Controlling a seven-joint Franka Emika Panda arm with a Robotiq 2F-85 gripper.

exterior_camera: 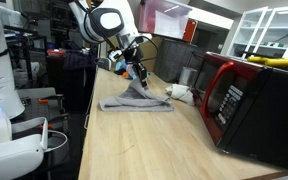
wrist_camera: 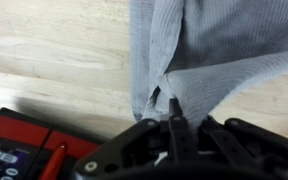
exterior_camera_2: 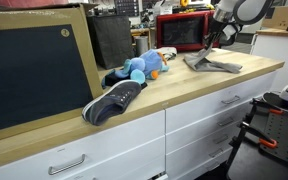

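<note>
The arm (exterior_camera: 102, 20) is built from smooth, rounded white shells, with a round black-ringed white cap on the side of one joint and dark seams where the segments meet. At its end is a gripper (exterior_camera: 140, 74) that is black all over and bulkier at the wrist. In the wrist view its fingers (wrist_camera: 174, 112) are slim matte-black bars set on angular black links.

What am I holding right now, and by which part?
The gripper is shut on the grey cloth, pinching a raised fold; the rest drapes on the counter.
</note>
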